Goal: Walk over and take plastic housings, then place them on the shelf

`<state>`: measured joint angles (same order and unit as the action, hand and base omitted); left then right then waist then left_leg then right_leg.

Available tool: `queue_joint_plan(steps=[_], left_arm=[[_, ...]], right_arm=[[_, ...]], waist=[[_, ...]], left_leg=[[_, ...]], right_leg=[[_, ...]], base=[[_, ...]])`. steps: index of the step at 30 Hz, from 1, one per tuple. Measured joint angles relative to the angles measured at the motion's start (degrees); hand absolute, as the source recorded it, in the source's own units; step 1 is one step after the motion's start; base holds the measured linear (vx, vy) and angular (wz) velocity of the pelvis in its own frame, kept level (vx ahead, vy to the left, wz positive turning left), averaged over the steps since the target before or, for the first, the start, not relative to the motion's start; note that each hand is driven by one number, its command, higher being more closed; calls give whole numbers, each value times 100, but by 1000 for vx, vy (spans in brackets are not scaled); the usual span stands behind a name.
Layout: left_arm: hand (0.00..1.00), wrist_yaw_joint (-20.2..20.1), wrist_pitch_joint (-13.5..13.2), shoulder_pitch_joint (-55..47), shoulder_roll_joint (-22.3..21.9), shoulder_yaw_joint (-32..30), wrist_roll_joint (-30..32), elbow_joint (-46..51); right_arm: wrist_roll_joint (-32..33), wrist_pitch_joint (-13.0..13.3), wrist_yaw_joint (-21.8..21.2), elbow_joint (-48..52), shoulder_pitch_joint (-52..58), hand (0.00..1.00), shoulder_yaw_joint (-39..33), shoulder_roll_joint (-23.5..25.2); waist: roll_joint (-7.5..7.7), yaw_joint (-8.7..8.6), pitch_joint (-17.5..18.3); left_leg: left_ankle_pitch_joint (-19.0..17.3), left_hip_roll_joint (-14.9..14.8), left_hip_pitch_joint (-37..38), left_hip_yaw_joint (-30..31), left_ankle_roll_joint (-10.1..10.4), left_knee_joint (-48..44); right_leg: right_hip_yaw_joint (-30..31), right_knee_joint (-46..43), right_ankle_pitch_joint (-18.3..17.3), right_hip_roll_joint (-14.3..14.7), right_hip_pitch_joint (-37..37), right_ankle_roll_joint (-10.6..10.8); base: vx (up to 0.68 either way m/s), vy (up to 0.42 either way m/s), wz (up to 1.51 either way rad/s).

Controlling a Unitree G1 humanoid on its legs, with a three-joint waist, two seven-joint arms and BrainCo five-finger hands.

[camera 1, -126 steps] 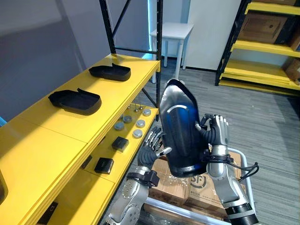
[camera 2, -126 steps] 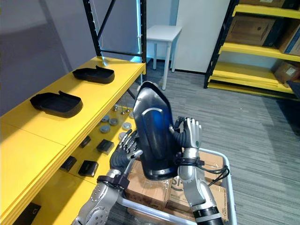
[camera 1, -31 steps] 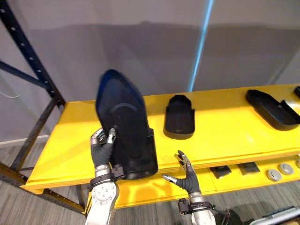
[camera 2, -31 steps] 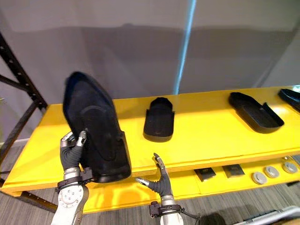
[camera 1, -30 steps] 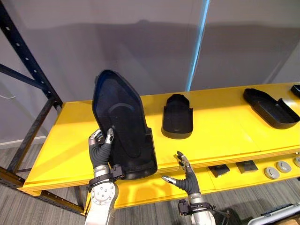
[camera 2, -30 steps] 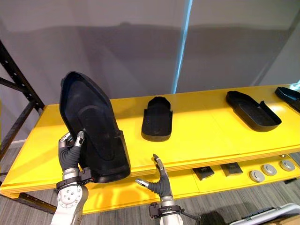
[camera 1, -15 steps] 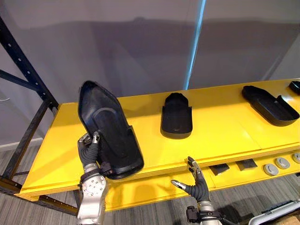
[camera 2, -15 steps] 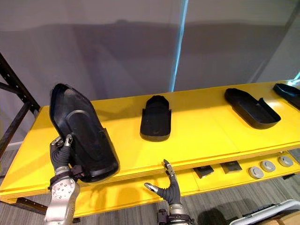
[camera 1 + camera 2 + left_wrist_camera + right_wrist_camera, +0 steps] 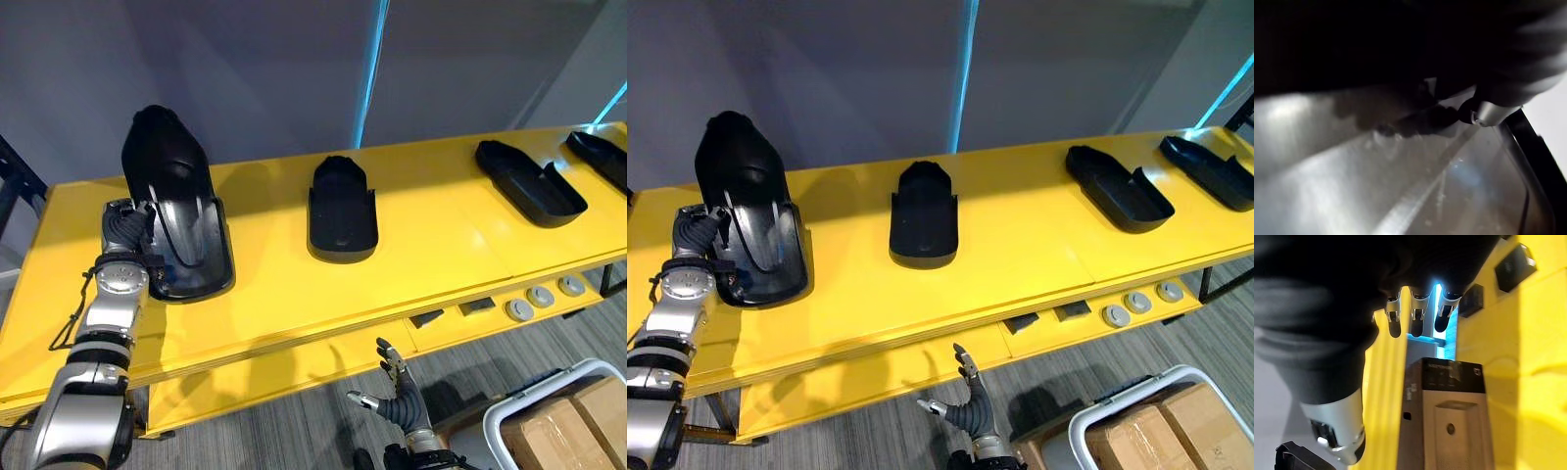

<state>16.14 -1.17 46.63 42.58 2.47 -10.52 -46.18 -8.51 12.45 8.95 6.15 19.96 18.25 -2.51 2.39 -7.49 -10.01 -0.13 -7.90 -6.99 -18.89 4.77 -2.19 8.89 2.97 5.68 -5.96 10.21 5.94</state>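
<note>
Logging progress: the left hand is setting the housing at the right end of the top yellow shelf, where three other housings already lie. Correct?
Not quite. The left hand holds the housing at the left end of the top yellow shelf, not the right end, as the left eye view shows. Three other housings do lie on that shelf, to its right.

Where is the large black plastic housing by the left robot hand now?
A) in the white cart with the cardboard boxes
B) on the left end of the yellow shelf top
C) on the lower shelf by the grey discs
B: the large black plastic housing rests on the yellow shelf top at its left end, the left robot hand gripping its edge.
</note>
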Motion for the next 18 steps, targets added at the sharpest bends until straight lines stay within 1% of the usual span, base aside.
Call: queue_joint_plan(steps=[4,9,14,18], left_arm=[[100,-310,87,20,218,130,11,-4],[100,-411,188,20,225,127,126,-7],[100,-504,260,103,235,114,552,-261],[100,-514,313,310,405,82,860,-480]], right_arm=[[28,0,-3,0,-22,0,-5,-3],[35,0,-4,0,-72,0,5,-2],[39,0,-16,-3,-104,0,63,-9],[135,0,-26,-11,-101,0,170,-11]], waist=[[-4,11,-30],[-5,18,-140],[-12,27,-219],[-12,31,-345]], left_leg=[[1,-1,-81,0,0,-1],[1,-2,-80,12,0,-5],[1,-4,-87,16,0,-13],[3,-4,-134,21,-4,-42]], right_leg=[[15,0,2,5,90,-2],[30,-2,5,6,93,-7],[34,-8,7,9,102,-10],[35,-38,7,8,149,-9]], base=[[0,0,0],[0,0,0],[0,0,0],[-20,3,0]])
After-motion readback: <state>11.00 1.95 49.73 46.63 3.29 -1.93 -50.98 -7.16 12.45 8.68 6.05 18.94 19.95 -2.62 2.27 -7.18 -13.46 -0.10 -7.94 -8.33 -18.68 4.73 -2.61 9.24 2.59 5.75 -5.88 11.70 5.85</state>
